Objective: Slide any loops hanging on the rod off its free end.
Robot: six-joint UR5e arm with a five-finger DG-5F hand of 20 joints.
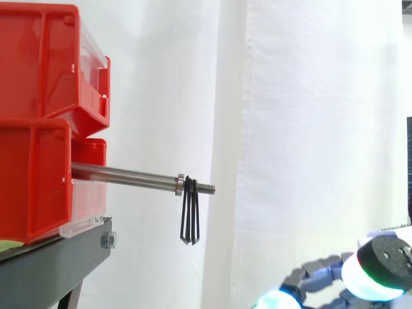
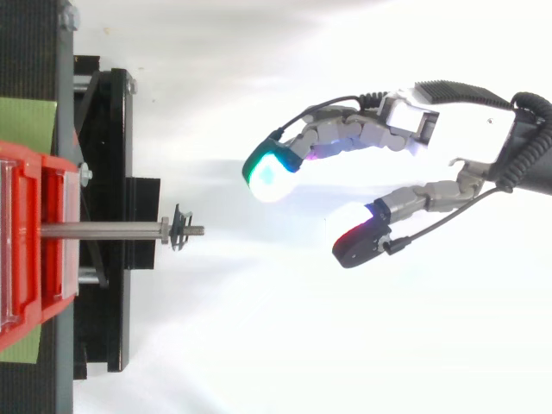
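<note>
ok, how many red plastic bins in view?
2, stacked at left: upper red plastic bin atop lower bin; the steel rod sticks out at the lower one's height. Others may be hidden.

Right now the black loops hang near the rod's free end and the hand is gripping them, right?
No. The loops do hang near the free end of the rod, but the hand is not gripping them: the top view shows it well beyond the rod's tip, apart from it, fingers open and holding nothing.
</note>
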